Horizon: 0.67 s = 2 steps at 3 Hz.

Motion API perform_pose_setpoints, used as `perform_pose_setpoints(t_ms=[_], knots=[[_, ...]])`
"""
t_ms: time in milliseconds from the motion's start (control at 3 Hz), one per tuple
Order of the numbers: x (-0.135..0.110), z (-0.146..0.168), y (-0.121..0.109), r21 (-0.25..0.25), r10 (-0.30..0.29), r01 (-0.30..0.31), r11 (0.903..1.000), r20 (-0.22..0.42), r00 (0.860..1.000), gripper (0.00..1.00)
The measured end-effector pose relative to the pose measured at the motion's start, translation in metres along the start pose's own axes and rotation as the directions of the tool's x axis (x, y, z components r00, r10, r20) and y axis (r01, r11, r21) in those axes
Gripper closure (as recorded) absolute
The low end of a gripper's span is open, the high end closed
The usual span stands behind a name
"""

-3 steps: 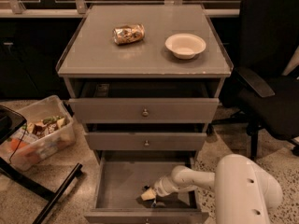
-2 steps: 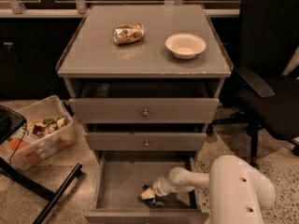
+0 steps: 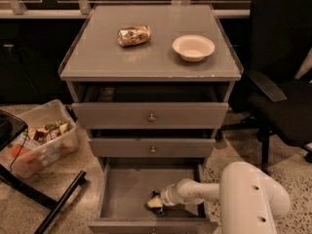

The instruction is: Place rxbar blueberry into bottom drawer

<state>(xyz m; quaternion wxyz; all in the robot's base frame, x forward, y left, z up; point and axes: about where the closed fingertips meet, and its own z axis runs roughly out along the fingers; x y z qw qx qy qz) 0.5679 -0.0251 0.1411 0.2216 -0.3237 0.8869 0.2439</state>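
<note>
The bottom drawer (image 3: 124, 191) of the grey cabinet is pulled out, showing a plain grey floor. My gripper (image 3: 155, 203) is low inside it, near the front middle, at the end of the white arm (image 3: 204, 191) that reaches in from the right. A small pale shape sits at the gripper's tip. I cannot make out whether it is the rxbar blueberry, and no blue wrapper shows clearly anywhere.
A gold-brown can on its side and a white bowl (image 3: 193, 47) sit on the cabinet top. The top drawer (image 3: 151, 115) is slightly open and so is the middle drawer (image 3: 152, 147). A plastic bin of snacks (image 3: 39, 140) stands left and a black office chair (image 3: 282, 82) right.
The arm's bulky white body has shifted slightly. The gripper stays at the same spot low in the bottom drawer.
</note>
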Motion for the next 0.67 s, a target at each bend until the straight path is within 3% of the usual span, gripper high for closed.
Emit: perform_pose_setpoints(t_ms=[333, 667], knots=[[-0.0060, -0.0101, 0.0007, 0.033, 0.009, -0.010, 0.9994, 0.030, 1.000, 0.00], [-0.0088, -0.0138, -0.0035, 0.035, 0.040, -0.041, 0.9986, 0.046, 0.998, 0.00]])
